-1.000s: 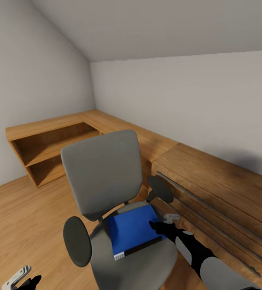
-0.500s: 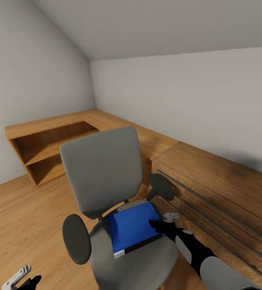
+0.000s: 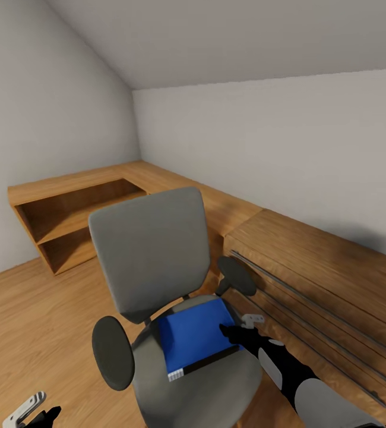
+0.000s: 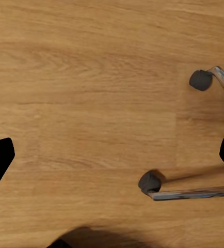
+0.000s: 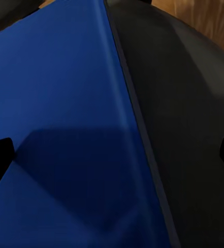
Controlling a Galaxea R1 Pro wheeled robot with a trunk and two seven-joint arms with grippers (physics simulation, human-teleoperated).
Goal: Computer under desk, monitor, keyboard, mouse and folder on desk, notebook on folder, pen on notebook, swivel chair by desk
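Grey chair stands on the light wood floor, tall back upright at the far side, black armrests left and right; two chrome legs on castors show low down. On its seat lies the folder, flat and bright blue, dark edge and white spine end toward the near side.

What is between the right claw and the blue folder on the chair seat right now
Nothing visible. The right claw sits at the edge of the folder on the swivel chair, fingers spread either side of that edge in the right wrist view.
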